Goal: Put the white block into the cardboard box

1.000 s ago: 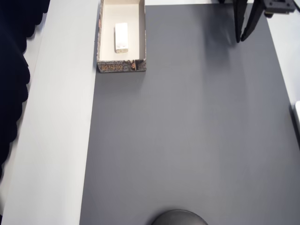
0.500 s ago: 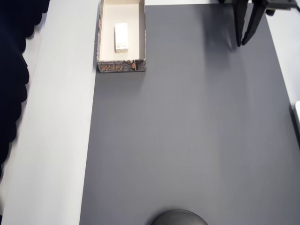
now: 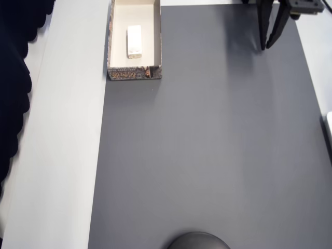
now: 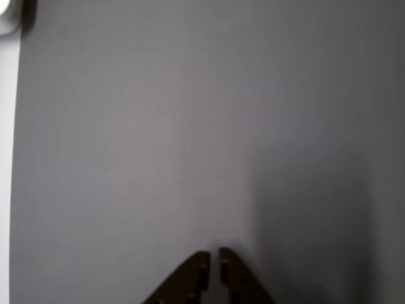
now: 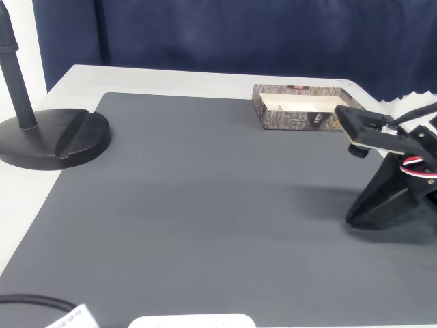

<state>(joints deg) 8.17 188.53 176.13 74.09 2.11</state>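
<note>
Overhead view: the block (image 3: 134, 41) lies flat inside the box (image 3: 158, 46), at the mat's (image 3: 207, 155) top left. The tool (image 3: 268, 45) hangs empty at top right, well apart from both, fingers nearly together.

Wrist view: the tool (image 4: 213, 263) shows a thin slit between its tips over bare mat.

Fixed view: the box (image 5: 293, 117) stands on the worktop (image 5: 171, 78) behind the arm (image 5: 392, 184). The task looks complete; the likely remaining risk is a sweep toward the box that would nudge it.

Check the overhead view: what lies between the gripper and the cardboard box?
Only bare grey mat separates the gripper from the cardboard box.
</note>
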